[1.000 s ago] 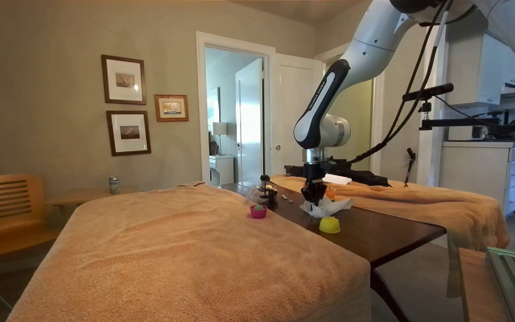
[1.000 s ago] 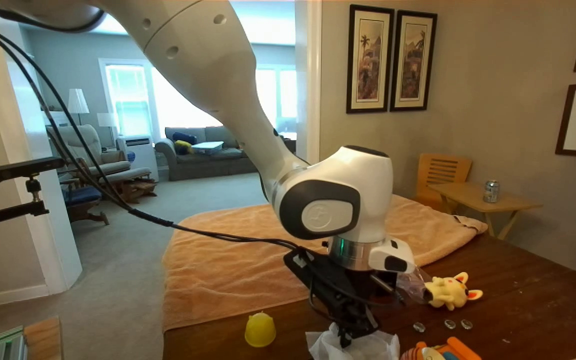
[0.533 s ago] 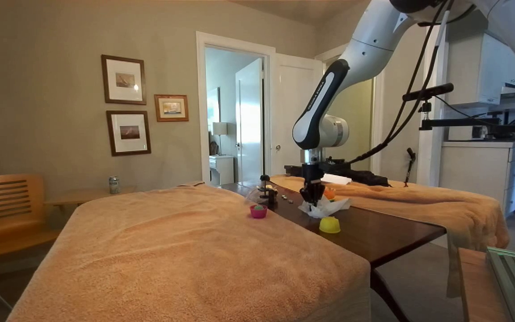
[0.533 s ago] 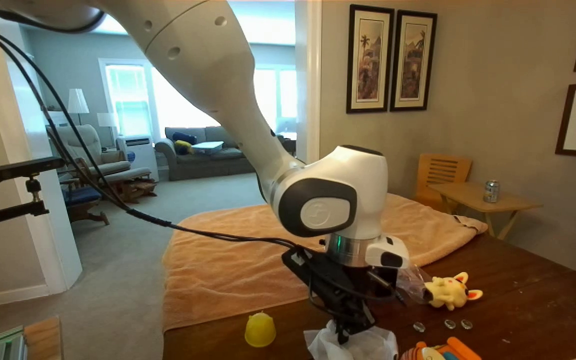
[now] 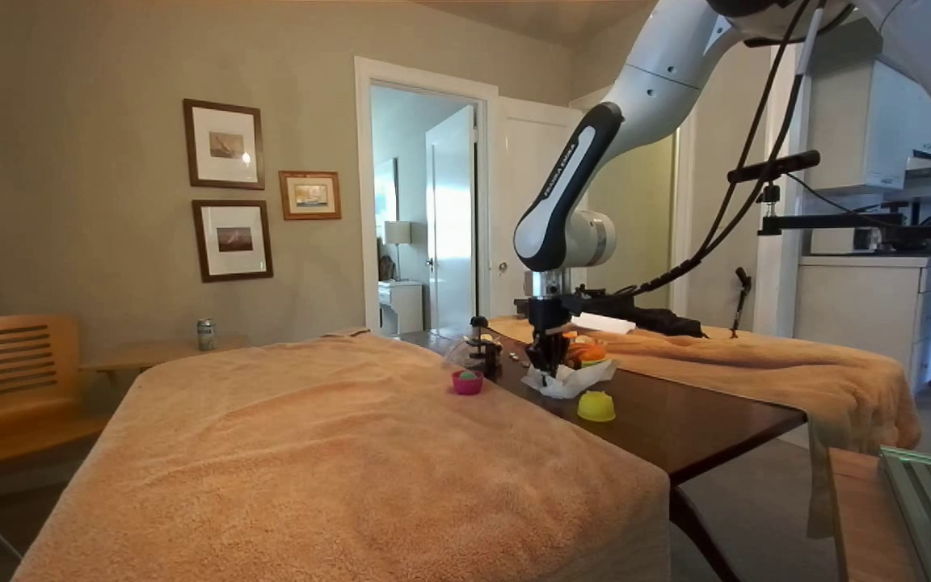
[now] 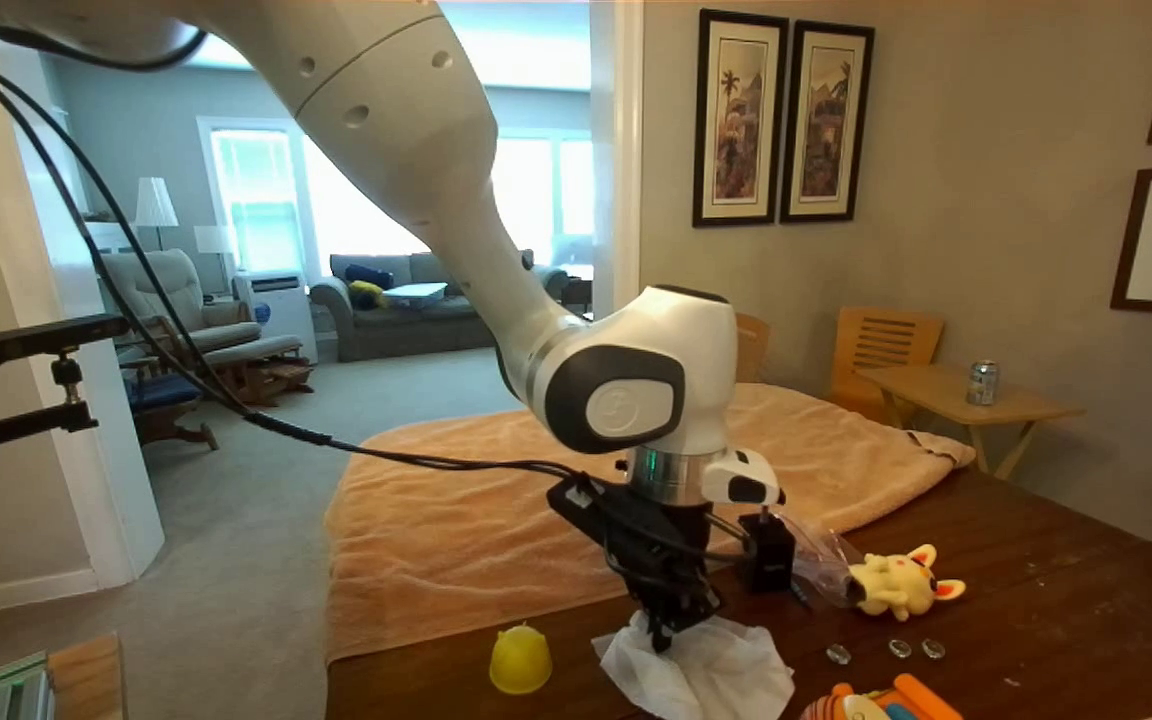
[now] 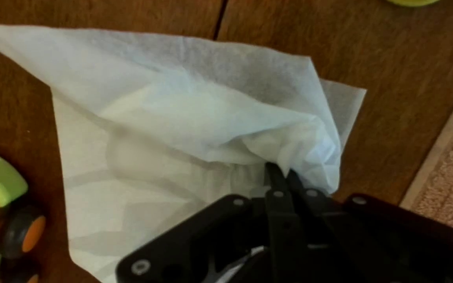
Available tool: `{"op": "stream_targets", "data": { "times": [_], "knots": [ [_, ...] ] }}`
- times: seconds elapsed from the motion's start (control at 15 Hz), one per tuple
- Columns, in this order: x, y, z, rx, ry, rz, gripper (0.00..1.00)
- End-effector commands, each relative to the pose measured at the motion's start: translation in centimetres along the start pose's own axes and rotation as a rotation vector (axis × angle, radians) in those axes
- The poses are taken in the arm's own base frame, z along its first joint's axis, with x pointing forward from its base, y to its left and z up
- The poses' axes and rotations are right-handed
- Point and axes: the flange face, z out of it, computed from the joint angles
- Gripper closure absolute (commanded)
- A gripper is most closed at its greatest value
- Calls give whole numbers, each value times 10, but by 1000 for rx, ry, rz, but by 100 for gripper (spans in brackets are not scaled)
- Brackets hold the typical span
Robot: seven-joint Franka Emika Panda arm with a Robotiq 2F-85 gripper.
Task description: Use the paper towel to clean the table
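Note:
The paper towel [image 7: 195,106] is a thin, white, crumpled sheet lying spread on the table. It also shows in both exterior views [image 5: 572,383] [image 6: 726,675]. My gripper [image 7: 281,169] is shut on a fold of the towel near one edge, with the fingertips close together and low at the table top. It shows pointing down in both exterior views [image 5: 545,376] [image 6: 660,643]. The table [image 6: 1086,570] has a dark brown, glossy wooden top, also in an exterior view [image 5: 700,408]. The wood under the towel is hidden.
A yellow cup [image 6: 521,660] stands beside the towel. An orange toy [image 6: 886,703] with wheels sits close on another side. A black box [image 6: 768,552], a yellow plush toy [image 6: 901,583] and glass pebbles [image 6: 899,648] lie farther along. Tan cloth [image 5: 352,453] borders the table, with a pink cup [image 5: 467,383].
My gripper has dragged the towel across the table, leftward in both exterior views, away from the orange toy and toward the tan cloth with the pink cup. The grip on the towel stays shut.

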Motion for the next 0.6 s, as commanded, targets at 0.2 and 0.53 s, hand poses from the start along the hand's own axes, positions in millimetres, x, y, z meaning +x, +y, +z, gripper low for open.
{"op": "stream_targets", "data": {
  "times": [0.2,0.53],
  "knots": [
    [11,-31,13,-20,2,-91,100],
    [13,-39,14,-24,0,-111,100]
  ]
}}
